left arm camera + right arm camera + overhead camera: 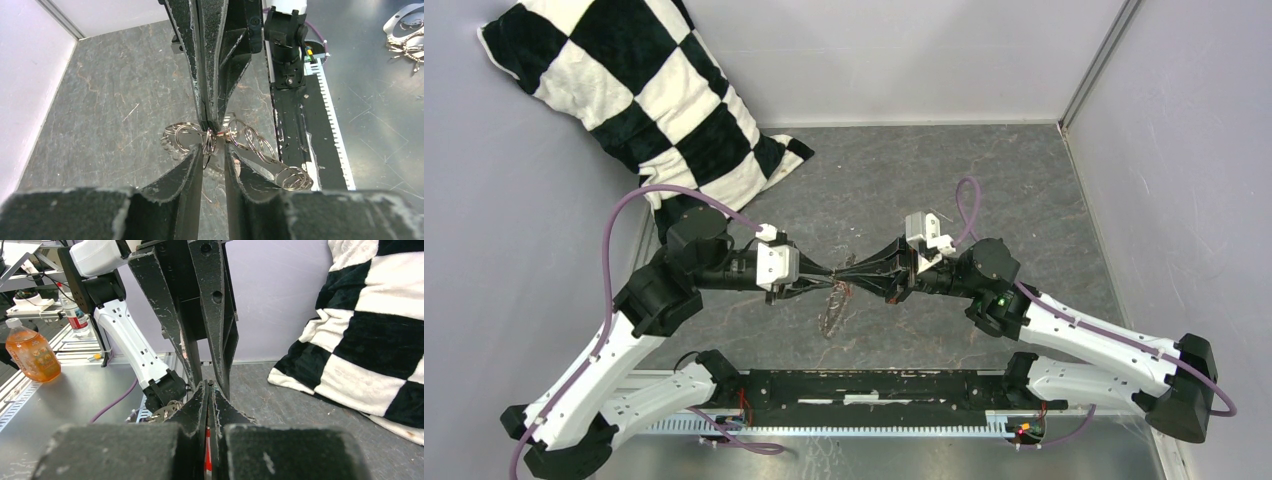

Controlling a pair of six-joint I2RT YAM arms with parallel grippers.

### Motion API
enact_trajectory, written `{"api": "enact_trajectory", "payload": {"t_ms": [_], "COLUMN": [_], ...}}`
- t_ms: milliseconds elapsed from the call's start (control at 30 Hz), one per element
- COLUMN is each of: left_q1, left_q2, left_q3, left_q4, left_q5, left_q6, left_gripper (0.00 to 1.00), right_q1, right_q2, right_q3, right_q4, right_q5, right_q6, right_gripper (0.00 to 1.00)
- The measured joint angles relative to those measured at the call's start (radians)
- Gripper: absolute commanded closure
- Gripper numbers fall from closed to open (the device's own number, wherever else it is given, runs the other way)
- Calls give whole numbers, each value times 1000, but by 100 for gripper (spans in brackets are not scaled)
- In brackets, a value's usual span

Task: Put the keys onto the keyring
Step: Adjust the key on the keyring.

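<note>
Left gripper [214,152]: slightly parted, loosely straddling keyring [292,177].
Right gripper [211,127]: clamped on keyring from 12 o'clock.
Key: unseen; steady keyring before threading.

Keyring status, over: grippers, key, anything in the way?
Right gripper shut on keyring, lifted off the table. Left gripper straddles it, grip unclear. Key not made out. Nothing seen in the way.
</note>
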Motion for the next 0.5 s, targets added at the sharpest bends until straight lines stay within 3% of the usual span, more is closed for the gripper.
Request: {"api": "enact_trajectory", "payload": {"t_ms": [167,267,300,400,500], "left_q1": [0,0,0,0,0], "left_q2": [0,-2,-4,-14,-22], "left_q3": [-1,-2,-4,-10,-10], "left_q4": [23,30,30,29,17], "left_q5": [-15,-22,-25,-34,-39], "left_q6": [-19,-25,-25,-24,-14], "left_gripper": [96,98,98,98,98], "right_q1": [2,4,4,5,6], "right_q2": [0,0,0,1,13], "right_q3": [0,0,1,26,105], "right_q4": [2,2,-1,-58,-175], "right_q5": [-1,0,0,-1,-2], "right_q6": [1,0,-2,-20,-55], "right_gripper": [99,100,98,79,71]}}
